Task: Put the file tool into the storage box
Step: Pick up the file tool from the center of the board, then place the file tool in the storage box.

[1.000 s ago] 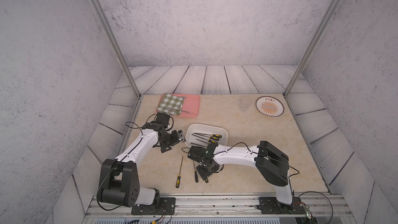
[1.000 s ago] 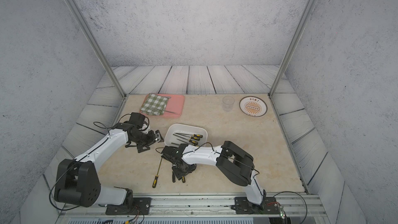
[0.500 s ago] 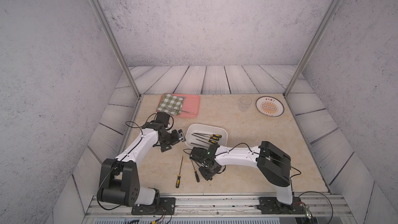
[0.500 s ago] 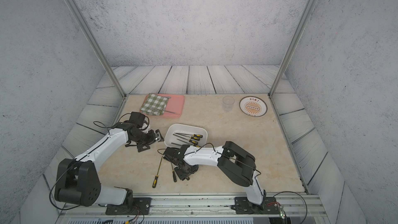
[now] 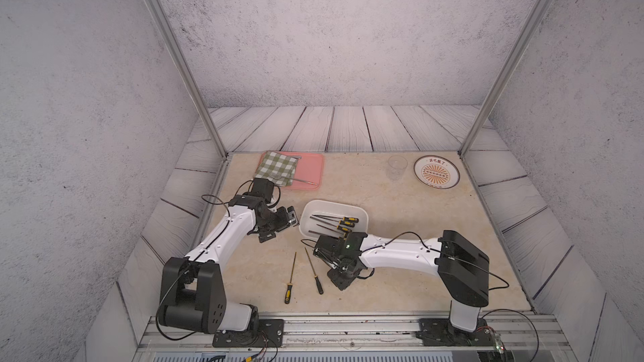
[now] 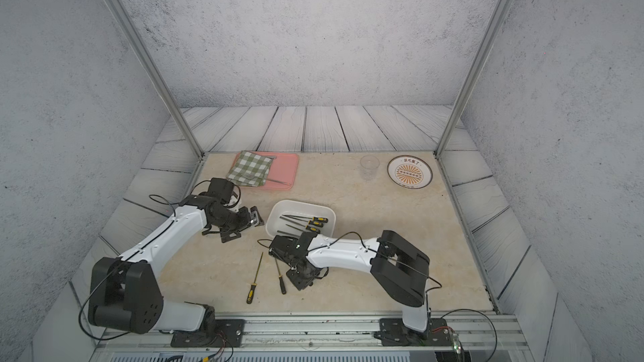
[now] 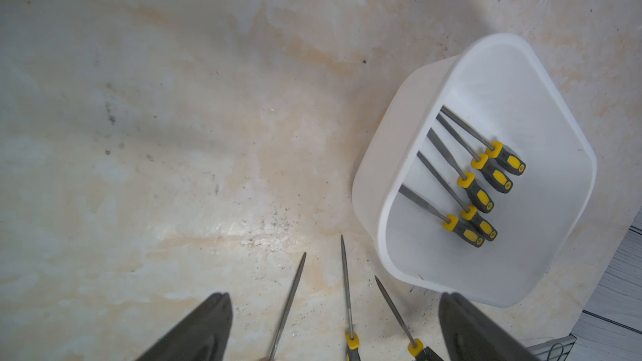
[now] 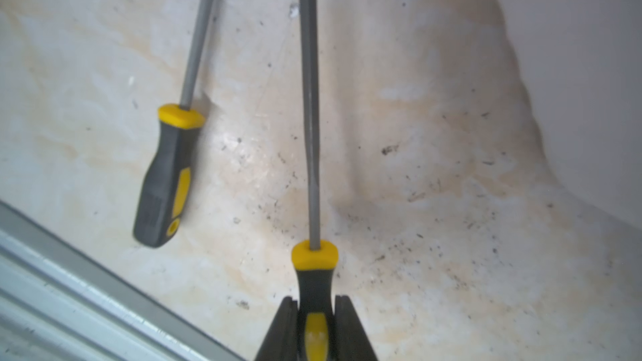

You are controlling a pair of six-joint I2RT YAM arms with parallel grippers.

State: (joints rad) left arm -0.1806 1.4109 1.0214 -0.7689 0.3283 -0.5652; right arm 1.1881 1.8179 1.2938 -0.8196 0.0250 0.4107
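Lifting the file tool (image 8: 310, 168) seems to ask the right gripper (image 8: 314, 302), jaws clamped on its handle (image 8: 314, 265) just off the worktop (image 5: 400, 203), to rise straight and keep the shaft (image 8: 308, 64) level before crossing to the nearby storage box (image 5: 315, 212); the left gripper (image 7: 335, 298) has its jaws apart.

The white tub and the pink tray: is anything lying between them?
No. In both top views the tabletop between the storage box and the pink tray is bare.
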